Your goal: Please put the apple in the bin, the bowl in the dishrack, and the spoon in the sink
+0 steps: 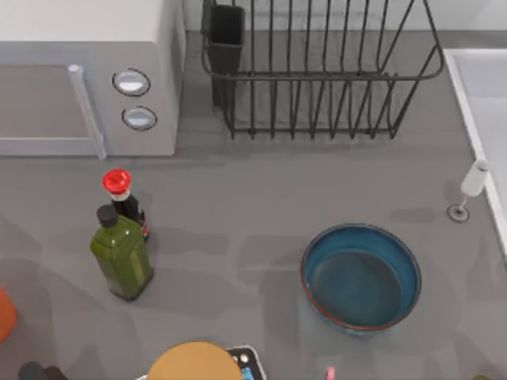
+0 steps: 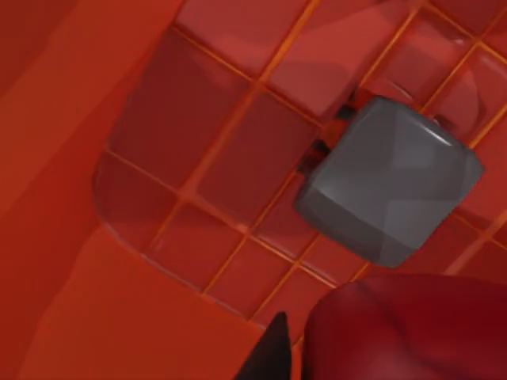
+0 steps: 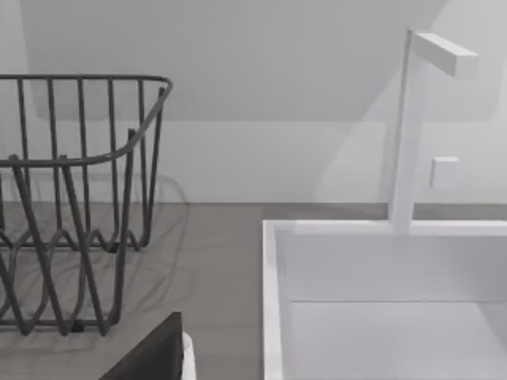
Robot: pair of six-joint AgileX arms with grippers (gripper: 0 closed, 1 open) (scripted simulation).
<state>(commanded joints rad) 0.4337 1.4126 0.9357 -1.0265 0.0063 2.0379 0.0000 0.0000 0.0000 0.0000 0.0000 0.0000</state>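
Observation:
The dark red apple (image 2: 404, 332) hangs over the orange-red bin (image 2: 63, 182), above its gridded floor. My left gripper (image 2: 341, 372) is shut on the apple, with one dark fingertip (image 2: 273, 360) beside it. The blue bowl (image 1: 360, 275) stands upright on the table at the front right. The black wire dishrack (image 1: 317, 71) is at the back. The white sink (image 1: 483, 95) runs along the right edge. A white-handled spoon (image 1: 474, 179) stands tilted just left of the sink's rim. A dark part of my right gripper (image 3: 150, 360) shows low before the sink (image 3: 273, 301), a white piece against it.
A grey block (image 2: 388, 186) lies on the bin floor. A microwave (image 1: 87, 79) fills the back left. A green bottle (image 1: 120, 252) and a red-capped bottle (image 1: 119, 190) stand at the left. An orange edge (image 1: 4, 313) shows at the far left. A tan round object (image 1: 194, 362) sits at the front.

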